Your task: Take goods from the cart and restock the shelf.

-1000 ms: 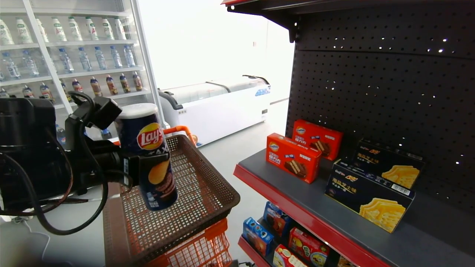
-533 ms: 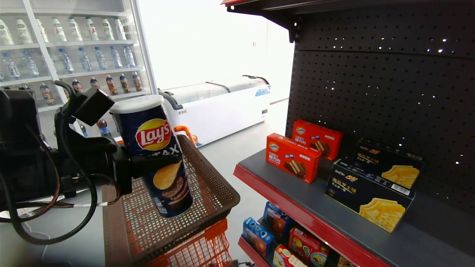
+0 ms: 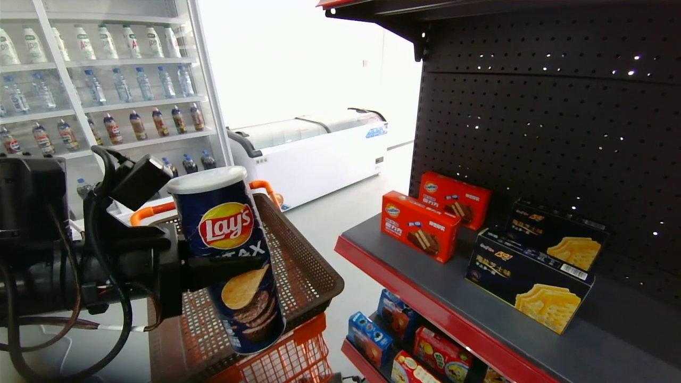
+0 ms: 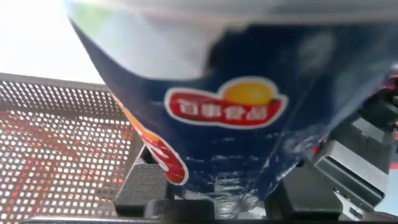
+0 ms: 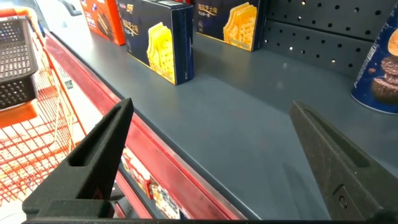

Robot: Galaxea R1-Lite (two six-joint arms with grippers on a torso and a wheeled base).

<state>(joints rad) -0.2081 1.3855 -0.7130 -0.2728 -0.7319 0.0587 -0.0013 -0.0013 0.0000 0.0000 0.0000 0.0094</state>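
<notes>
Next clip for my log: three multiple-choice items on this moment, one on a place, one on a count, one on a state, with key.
1. Where is the chips can? A) on the floor B) in the left gripper, by the cart basket C) in the drinks cooler
2. How many red boxes stand on the upper grey shelf? A) one B) two C) four
3. The right gripper is: A) open and empty B) shut on a box C) shut on a bottle
Key: 1 B, its fingers clamp the can beside the basket. 2 B, two stand left of the dark blue boxes. 3 A, its fingers stand apart over bare shelf.
</notes>
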